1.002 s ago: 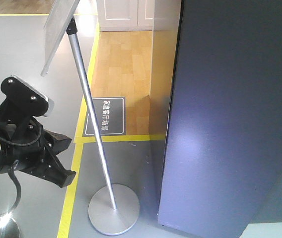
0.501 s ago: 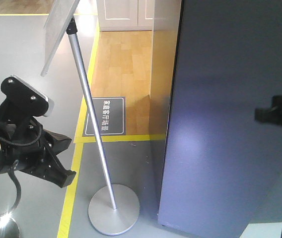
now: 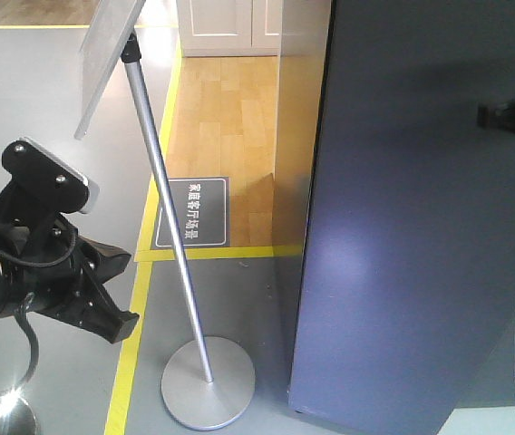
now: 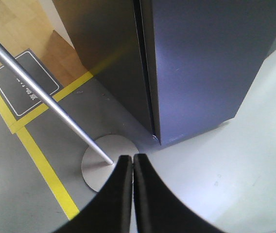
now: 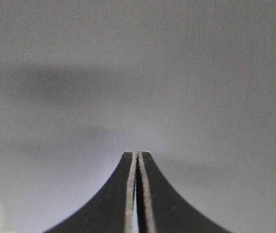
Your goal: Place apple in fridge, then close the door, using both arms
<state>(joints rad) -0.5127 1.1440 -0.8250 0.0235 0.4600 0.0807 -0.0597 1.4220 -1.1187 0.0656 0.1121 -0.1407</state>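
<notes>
My left gripper [image 4: 132, 160] is pressed closed and empty above the sign stand's round base [image 4: 108, 160]. My right gripper [image 5: 137, 156] is closed too, facing the fridge door [image 3: 421, 227]. The floor sign's [image 3: 192, 212] white writing is in Chinese.

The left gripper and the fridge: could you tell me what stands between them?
In the front view, the slanted silver pole on its round base stands between the left gripper and the fridge.
</notes>
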